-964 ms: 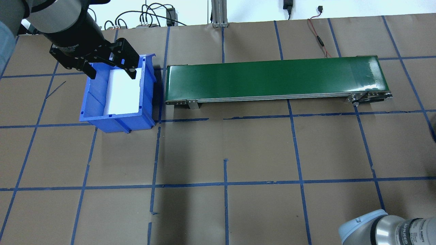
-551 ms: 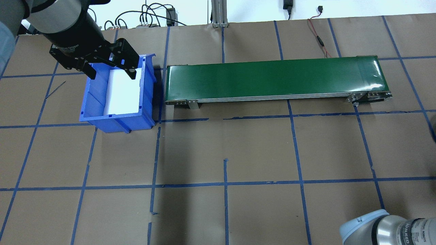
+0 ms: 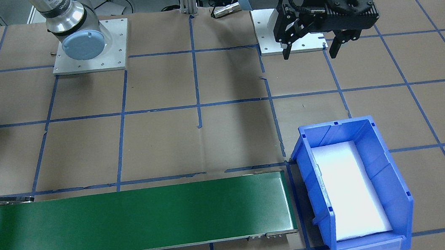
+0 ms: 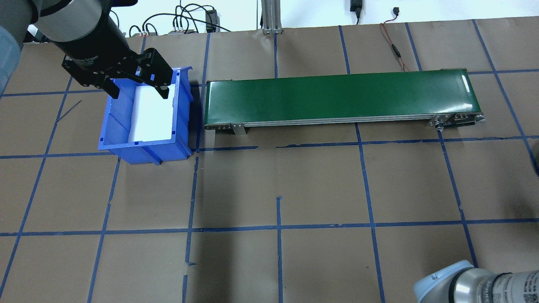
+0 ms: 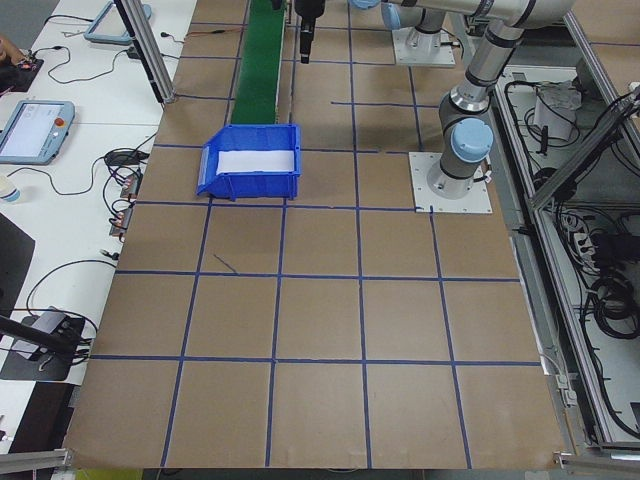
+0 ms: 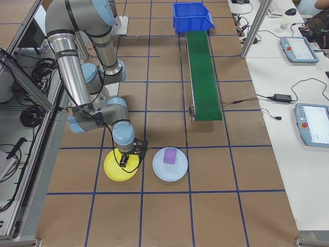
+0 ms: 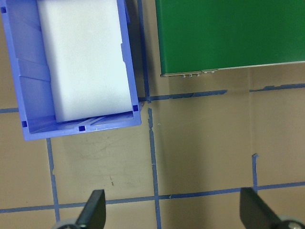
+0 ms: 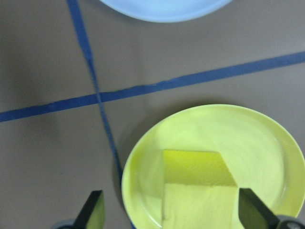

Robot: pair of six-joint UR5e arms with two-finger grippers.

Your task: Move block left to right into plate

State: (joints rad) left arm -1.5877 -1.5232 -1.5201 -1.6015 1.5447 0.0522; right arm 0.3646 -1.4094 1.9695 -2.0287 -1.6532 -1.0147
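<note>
Yellow block [image 8: 198,193] lies in the yellow plate [image 8: 267,138].
Right gripper [image 8: 171,217] hangs just over the plate, its 2 fingers spread wide, holding nothing; left gripper [image 4: 137,86] hovers spread and empty above the table beside the blue bin [image 4: 116,126].

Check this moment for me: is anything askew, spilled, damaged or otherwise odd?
Nothing stands out. The yellow block sits inside the yellow plate, the blue bin stands upright beside the green conveyor, and both tools are open: the right tool over the plate, the left tool raised over the table beside the bin.
</note>
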